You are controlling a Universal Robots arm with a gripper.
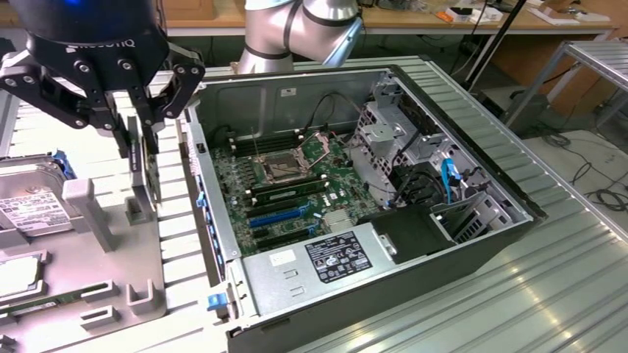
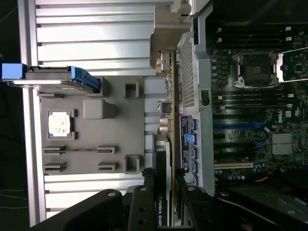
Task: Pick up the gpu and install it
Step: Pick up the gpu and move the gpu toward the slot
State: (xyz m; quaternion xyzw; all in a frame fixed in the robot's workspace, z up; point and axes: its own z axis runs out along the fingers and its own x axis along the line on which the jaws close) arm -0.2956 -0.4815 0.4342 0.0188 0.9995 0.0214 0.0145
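The gpu [image 1: 147, 175] hangs on edge in the air beside the open computer case [image 1: 461, 243], its lower end clear of the grey holders on the parts tray. My gripper [image 1: 140, 156] comes down from above with a finger on each side of the card, shut on it. In the wrist view the gpu [image 2: 160, 154] shows edge-on, black face and green board, running out from between my gripper [image 2: 164, 179] fingers. The motherboard [image 1: 294, 176] lies in the case with its blue expansion slots [image 1: 279, 215] uncovered.
A grey parts tray [image 1: 108, 250] holds a hard drive with blue rails [image 1: 29, 198], a processor chip [image 2: 60, 124] and a green memory stick [image 1: 49, 300]. The case wall [image 1: 201, 184] rises close beside the gpu. A drive cage [image 1: 393, 140] and cables fill the case's far side.
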